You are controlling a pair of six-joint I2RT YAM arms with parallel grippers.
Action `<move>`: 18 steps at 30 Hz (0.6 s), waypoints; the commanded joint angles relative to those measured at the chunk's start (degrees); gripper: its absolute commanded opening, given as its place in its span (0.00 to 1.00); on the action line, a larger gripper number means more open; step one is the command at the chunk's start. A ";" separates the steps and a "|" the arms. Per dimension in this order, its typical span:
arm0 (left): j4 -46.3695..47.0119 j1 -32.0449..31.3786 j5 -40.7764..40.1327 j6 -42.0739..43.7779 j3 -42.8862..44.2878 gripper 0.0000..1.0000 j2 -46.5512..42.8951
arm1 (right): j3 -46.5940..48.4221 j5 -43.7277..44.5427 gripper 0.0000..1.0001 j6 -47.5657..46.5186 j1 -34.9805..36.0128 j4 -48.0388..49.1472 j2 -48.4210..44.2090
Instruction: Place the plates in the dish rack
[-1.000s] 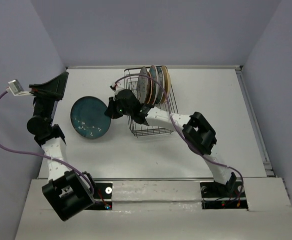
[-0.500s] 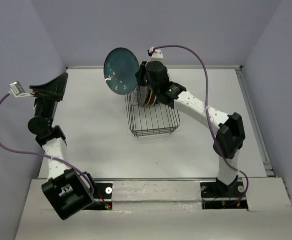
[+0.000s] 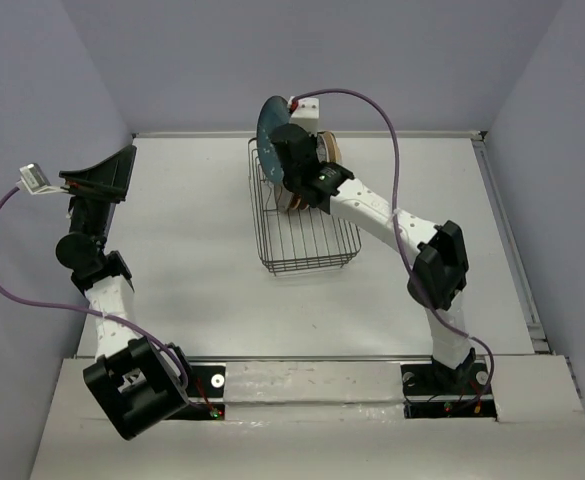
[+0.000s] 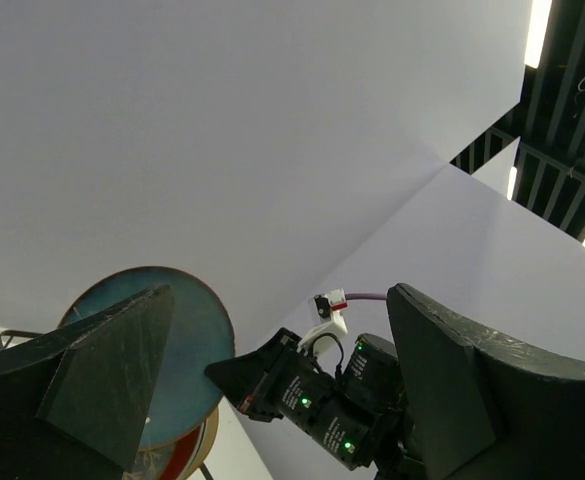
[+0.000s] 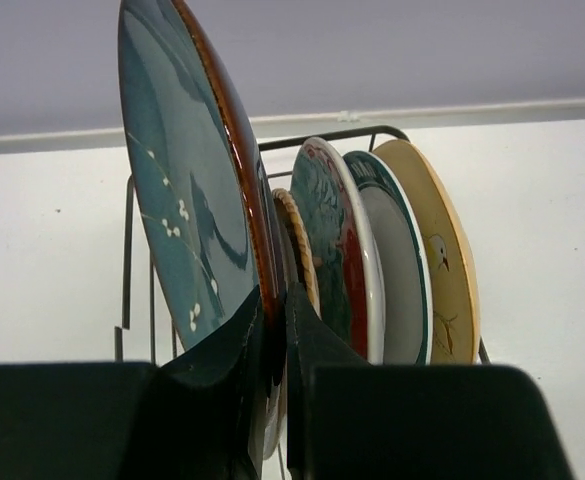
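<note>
My right gripper (image 3: 290, 152) is shut on the rim of the dark teal plate (image 3: 268, 124) and holds it upright, just over the far end of the black wire dish rack (image 3: 307, 240). In the right wrist view my gripper (image 5: 277, 325) pinches the teal plate (image 5: 182, 190) right in front of the racked plates: an orange-edged one (image 5: 294, 240), the red-and-teal floral (image 5: 324, 235), the white teal-rimmed (image 5: 397, 275) and the tan (image 5: 450, 260). My left gripper (image 3: 97, 178) is open and empty, raised at the far left. Its view shows the teal plate (image 4: 190, 345).
The near half of the rack shows only bare wire slots (image 3: 307, 235). The grey back wall stands just behind the rack. A raised white rim (image 3: 507, 240) runs along the table's right edge. The right arm's purple cable (image 3: 372, 105) arcs above the rack.
My right gripper has lifted the teal plate off the table left of the rack, swung it up and rightward, and turned it edge-on over the rack's far end. The left arm has not moved.
</note>
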 commanded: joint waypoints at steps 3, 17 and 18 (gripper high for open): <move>21.01 0.37 0.11 0.75 -0.03 0.99 -1.14 | 12.63 14.31 0.07 -11.50 2.58 11.84 3.18; 20.75 0.37 -0.24 0.40 -0.29 0.99 0.62 | 20.91 18.71 0.07 -19.25 4.34 12.20 13.47; 20.75 0.37 -0.24 0.49 -0.29 0.99 0.53 | 20.38 18.63 0.07 -18.47 4.34 11.59 13.74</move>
